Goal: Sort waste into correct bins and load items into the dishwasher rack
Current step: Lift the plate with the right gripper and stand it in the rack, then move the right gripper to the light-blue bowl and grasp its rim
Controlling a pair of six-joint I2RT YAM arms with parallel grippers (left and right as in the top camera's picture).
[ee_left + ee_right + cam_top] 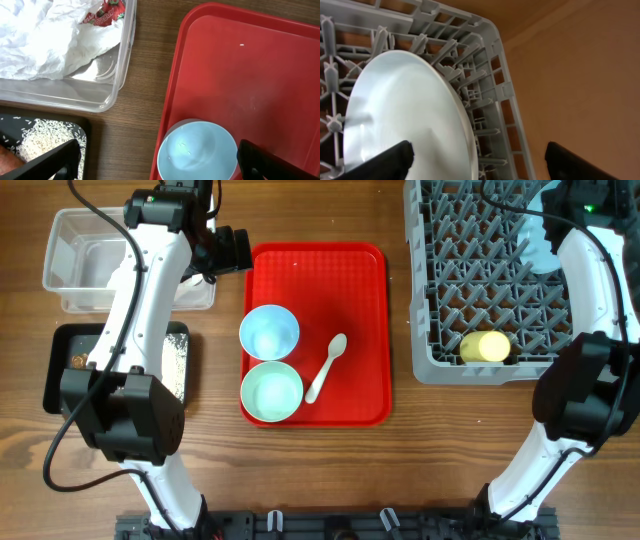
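While the left jaws hang spread to their widest with nothing in them, the light-blue bowl (197,150) sits off to one side of them on the red tray (240,75). The clear tub (122,60) holding the crumpled napkin (35,40) and the wrapper (105,12) lies close by one finger. I'd worry that a reach slightly off centre lands a finger on the rim and skids that bowl into the pale-green bowl (271,392) just beside it, or knocks the spoon (327,367). Over in the dishwasher rack (495,55), the right jaws also stand wide, gripping nothing. The round plate (400,110) stands on edge among the pegs, close against one finger. Pulling away crooked could catch the plate's rim and tip it flat; I can't tell how firmly the pegs hold it.
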